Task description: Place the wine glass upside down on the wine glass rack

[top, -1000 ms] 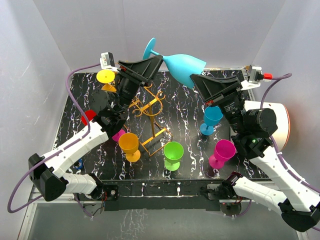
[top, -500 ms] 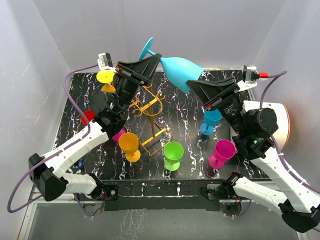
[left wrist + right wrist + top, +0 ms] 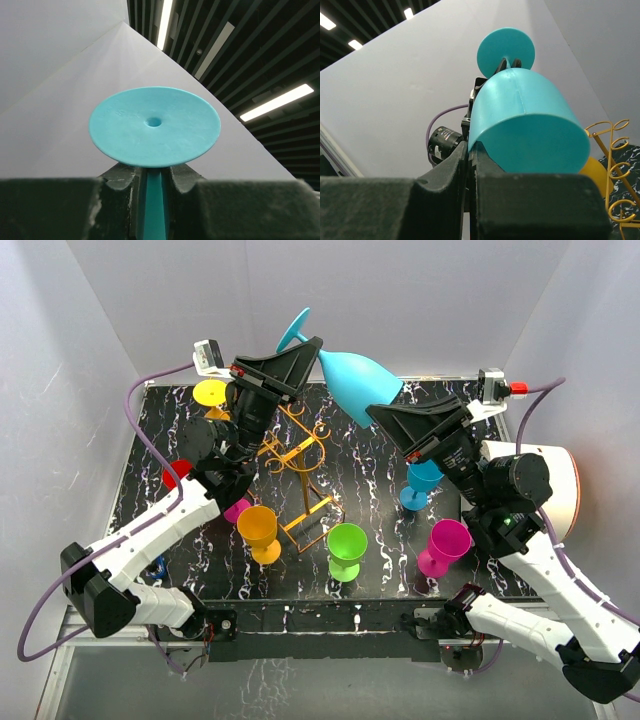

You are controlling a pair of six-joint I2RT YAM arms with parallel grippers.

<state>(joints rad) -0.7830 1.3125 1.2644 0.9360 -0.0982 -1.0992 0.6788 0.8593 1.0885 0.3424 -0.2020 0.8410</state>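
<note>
Over the rack (image 3: pixel 298 455), the right gripper (image 3: pixel 380 412) is pinched shut on the bowl rim of the teal glass (image 3: pixel 355 380), which hangs tilted in mid-air, and farther back the left gripper (image 3: pixel 314 346) is clamped on its stem just under the foot.

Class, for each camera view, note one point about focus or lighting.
Left wrist: the left gripper's fingers blur in the foreground, the teal wine glass is sharp, ceiling lights glare. Right wrist: the right gripper's fingers blur. Top external: sharp, evenly lit.
</note>
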